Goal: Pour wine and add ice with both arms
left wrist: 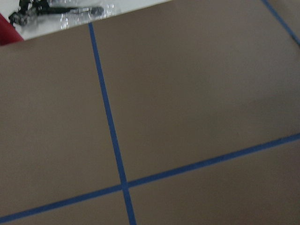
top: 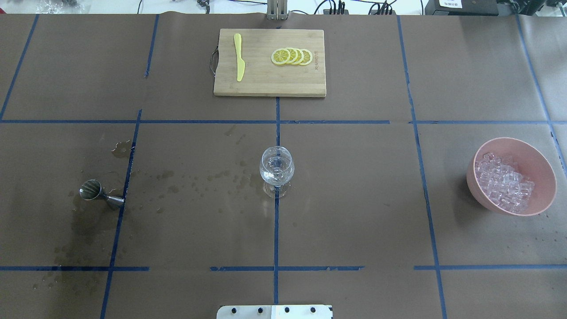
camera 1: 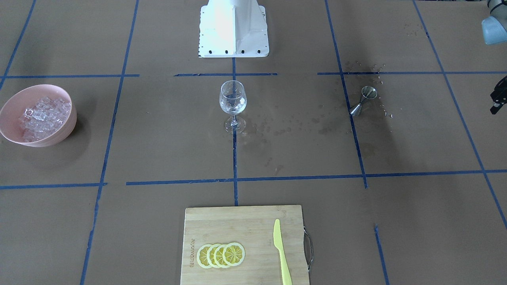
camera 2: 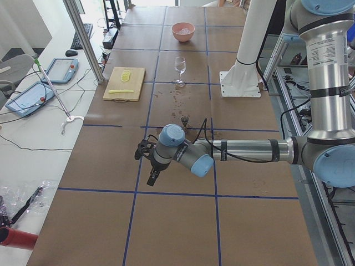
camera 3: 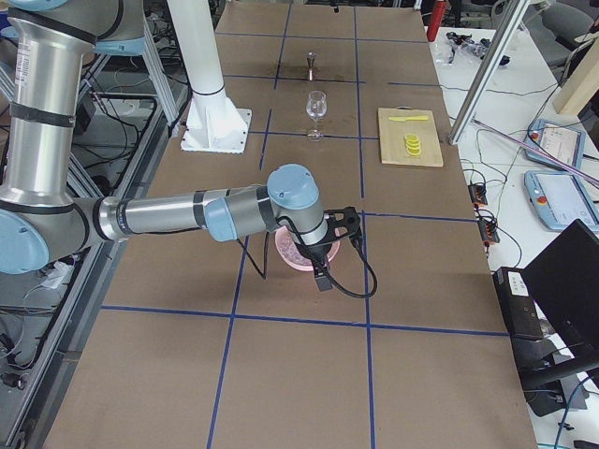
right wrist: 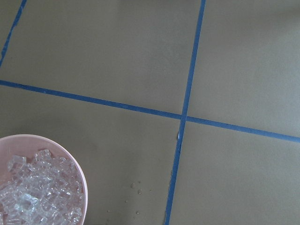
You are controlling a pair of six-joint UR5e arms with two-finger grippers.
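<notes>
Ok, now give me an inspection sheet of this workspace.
Surface: brown table with blue tape grid; wet splashes between jigger and wine glass.
Job's things: wine glass upright at centre; jigger on robot's left; pink bowl heaped with ice on its right.
Clutter: cutting board with lemon slices and yellow knife.
Grippers: left gripper hangs beyond the jigger, right gripper by the bowl; open or shut cannot be told.
Cables: black cable looping off the right wrist.
Surroundings: teach pendants beside the table; no person seen.

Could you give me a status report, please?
Left hand, right hand hover at table ends, open or shut unclear. Ice heaped in bowl, none seen in glass. Path clear; spill spots beside jigger.
</notes>
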